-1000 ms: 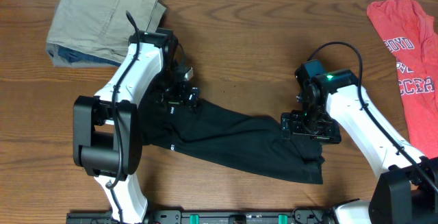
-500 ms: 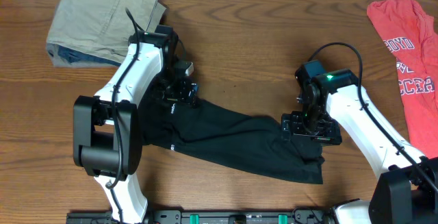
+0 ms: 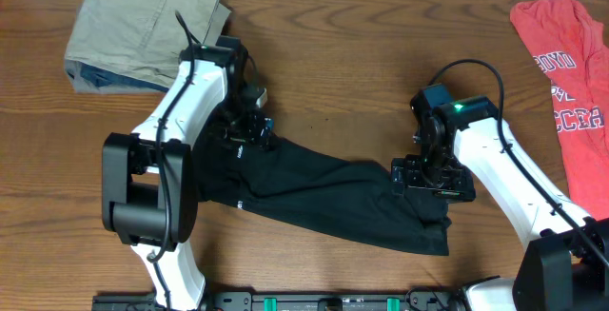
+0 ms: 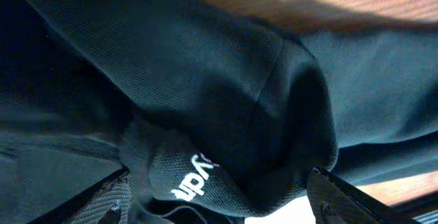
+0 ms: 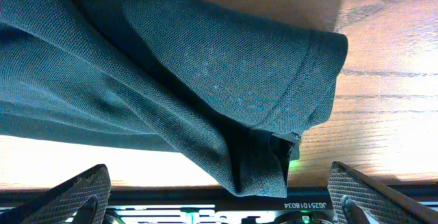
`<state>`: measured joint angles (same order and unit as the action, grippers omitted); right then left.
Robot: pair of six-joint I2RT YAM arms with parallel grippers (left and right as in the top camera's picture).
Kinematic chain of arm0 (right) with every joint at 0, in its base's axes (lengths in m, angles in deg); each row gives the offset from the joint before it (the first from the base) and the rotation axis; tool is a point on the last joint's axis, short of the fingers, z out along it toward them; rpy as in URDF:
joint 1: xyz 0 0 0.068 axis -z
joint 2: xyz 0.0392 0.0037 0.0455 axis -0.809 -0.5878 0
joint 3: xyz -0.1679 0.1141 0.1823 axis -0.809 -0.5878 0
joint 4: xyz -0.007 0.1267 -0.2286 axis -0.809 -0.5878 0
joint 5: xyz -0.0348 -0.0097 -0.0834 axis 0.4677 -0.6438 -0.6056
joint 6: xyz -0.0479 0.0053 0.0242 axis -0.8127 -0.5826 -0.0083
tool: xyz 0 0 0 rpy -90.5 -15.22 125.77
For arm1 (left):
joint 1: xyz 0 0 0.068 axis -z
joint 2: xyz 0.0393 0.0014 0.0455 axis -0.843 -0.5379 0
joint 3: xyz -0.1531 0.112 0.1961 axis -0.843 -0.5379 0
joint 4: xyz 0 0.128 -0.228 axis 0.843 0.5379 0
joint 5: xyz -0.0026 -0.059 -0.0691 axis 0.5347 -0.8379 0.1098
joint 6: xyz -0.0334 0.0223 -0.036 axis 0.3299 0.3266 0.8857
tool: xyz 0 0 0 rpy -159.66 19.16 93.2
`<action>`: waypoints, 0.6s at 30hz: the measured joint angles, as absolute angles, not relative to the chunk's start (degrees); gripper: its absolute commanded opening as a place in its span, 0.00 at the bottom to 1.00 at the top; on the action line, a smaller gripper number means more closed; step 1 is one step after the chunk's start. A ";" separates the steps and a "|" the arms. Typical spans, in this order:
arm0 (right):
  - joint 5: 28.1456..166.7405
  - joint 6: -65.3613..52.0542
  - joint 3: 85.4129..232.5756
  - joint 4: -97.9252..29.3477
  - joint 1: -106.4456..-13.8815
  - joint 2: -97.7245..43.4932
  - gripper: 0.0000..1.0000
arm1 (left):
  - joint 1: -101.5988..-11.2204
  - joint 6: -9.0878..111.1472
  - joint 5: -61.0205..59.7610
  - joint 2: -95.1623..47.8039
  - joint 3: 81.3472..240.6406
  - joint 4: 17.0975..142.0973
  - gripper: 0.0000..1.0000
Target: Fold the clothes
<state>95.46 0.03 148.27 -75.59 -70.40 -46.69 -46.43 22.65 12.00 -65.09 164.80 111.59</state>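
On the brown wooden table [image 3: 343, 54], near its front edge, the black shirt [image 3: 324, 197] is seen. It is laid out as a long, crumpled band. One end is found under the left gripper [image 3: 249, 132], and the band slants down to the right, where the other end is reached by the right gripper [image 3: 430, 180].

From the left wrist, soft folds of the shirt [image 4: 226, 101] are seen close up, and small white letters [image 4: 195, 176] are shown on a bump of cloth. The left gripper [image 4: 219, 207] is held wide open. Its two fingers [image 4: 102, 200] are kept far apart at the sides, with the cloth bunched between them, and nothing is squeezed.

From the right wrist, a short sleeve [image 5: 260, 66] with a stitched hem is seen lying flat on the wood. The right gripper [image 5: 219, 196] is also opened all the way. Its fingers [image 5: 68, 196] are spread out on both sides of the sleeve, and the cloth is not pinched.

Farther off, folded khaki trousers [image 3: 143, 26] are placed at the back left corner. A red T-shirt [image 3: 566, 73] with white letters is laid at the right edge, well apart from the black shirt.
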 measured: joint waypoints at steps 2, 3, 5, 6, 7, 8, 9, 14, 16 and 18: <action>95.44 0.03 148.27 -75.57 -70.40 -46.69 0.99 | -45.75 22.67 12.11 -65.09 163.55 111.65 0.82; 95.46 0.01 148.27 -75.52 -70.40 -46.69 0.99 | -45.21 22.67 12.16 -65.09 162.79 111.67 0.82; 95.46 0.01 148.27 -75.48 -70.40 -46.69 0.99 | -44.20 22.65 12.16 -65.09 161.74 111.61 0.81; 95.46 0.03 148.27 -75.46 -70.40 -46.69 0.99 | -43.63 22.67 12.16 -65.09 161.23 111.41 0.78; 95.46 0.03 148.27 -75.43 -70.40 -46.69 0.99 | -43.11 22.80 12.13 -65.09 160.91 111.30 0.73; 95.46 0.03 148.27 -75.43 -70.40 -46.69 0.99 | -42.74 23.00 12.13 -65.09 160.62 110.97 0.66; 95.46 0.01 148.27 -75.43 -70.40 -46.69 0.99 | -42.52 23.13 12.16 -65.09 160.49 110.89 0.60; 95.49 0.01 148.27 -75.43 -70.40 -46.69 0.99 | -42.45 23.35 12.53 -65.09 160.32 110.25 0.23; 95.51 0.03 148.27 -75.43 -70.40 -46.69 0.99 | -42.65 24.59 13.12 -65.09 160.32 110.23 0.09; 95.55 0.03 148.27 -75.43 -70.40 -46.69 0.99 | -42.78 26.15 14.12 -65.09 160.32 110.34 0.07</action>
<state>95.55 0.03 148.27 -75.43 -70.40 -46.69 -42.78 26.15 14.12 -65.09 160.32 110.34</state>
